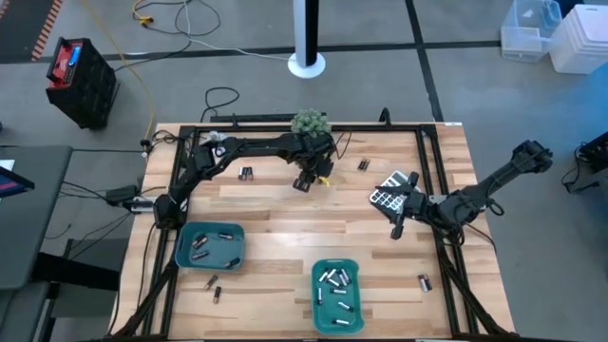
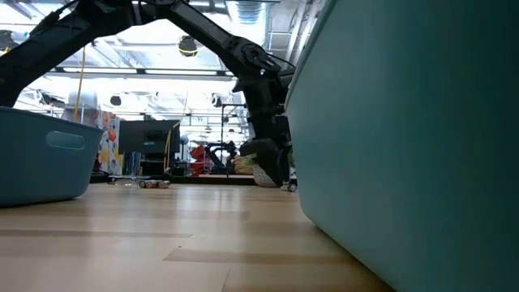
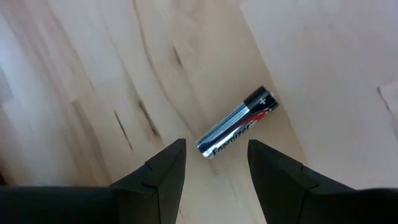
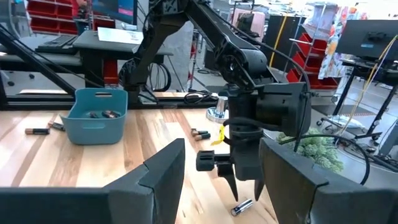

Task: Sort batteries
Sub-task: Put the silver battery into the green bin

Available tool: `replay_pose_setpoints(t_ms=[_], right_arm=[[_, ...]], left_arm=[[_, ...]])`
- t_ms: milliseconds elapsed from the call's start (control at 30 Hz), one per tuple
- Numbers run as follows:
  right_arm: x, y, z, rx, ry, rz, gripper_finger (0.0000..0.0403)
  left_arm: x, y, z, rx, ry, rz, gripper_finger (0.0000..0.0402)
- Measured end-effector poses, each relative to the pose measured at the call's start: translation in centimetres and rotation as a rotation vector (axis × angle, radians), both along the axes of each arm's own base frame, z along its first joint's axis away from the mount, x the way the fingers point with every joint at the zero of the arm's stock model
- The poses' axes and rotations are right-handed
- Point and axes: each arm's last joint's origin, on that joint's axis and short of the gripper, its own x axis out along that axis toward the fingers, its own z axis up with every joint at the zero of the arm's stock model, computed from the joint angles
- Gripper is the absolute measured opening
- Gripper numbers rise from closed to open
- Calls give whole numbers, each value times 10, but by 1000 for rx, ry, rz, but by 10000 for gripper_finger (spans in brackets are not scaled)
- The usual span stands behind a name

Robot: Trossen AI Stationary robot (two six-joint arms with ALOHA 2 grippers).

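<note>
One battery (image 3: 237, 122), silver and black with a red flash, lies on the bare wood right ahead of your left gripper (image 3: 216, 163). Jaws are parted with nothing between them, and the fingertips (image 3: 171, 155) straddle the cell's near end but aren't around it yet. It sits slanted, its plus end pointing away from the jaws, so before you drop, I'd turn the wrist until the fingers cross the barrel rather than run along it. Then come straight down, centre on the middle of the cell and close gently; round cells are likely to roll or squirt out if you pinch near one end.

The right wrist view shows the same gripper (image 4: 244, 186) pointing down just above that battery (image 4: 242, 206), apart from it, beside a green plant (image 4: 317, 151).

Your right gripper (image 1: 399, 224) waits spread and empty at the right side of the table (image 1: 275, 214), next to the grey calculator (image 1: 390, 191).

Further out: the left teal tray (image 1: 209, 246) already holds a few dark cells and the near teal tray (image 1: 338, 295) holds silvery ones. Loose batteries are left near the table's far edge (image 1: 247, 173) and (image 1: 363, 165), in front of the left tray (image 1: 212, 286), and at the right front (image 1: 425, 281)
</note>
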Motion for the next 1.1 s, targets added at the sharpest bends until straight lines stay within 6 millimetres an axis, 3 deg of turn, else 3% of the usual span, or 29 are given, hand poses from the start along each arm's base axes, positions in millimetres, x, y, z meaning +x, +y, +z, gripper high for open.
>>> replay_pose_setpoints(t_ms=[233, 567, 667, 900, 1000, 1100], right_arm=[[0, 0, -1, -1, 8, 0, 219], [0, 0, -1, 2, 7, 0, 219], [0, 0, -1, 3, 7, 0, 219], [0, 0, -1, 2, 8, 0, 219], [0, 0, -1, 2, 8, 1, 219], [0, 0, -1, 2, 7, 1, 219]], left_arm=[[2, -9, 0, 27, 20, -90, 166], [2, -9, 0, 34, 18, -43, 166], [-5, -7, 11, 25, 31, -8, 167], [-34, 0, 60, -92, 13, 53, 167], [-47, 14, 73, -118, -13, 126, 167], [-57, 35, 71, -164, -11, 215, 167]])
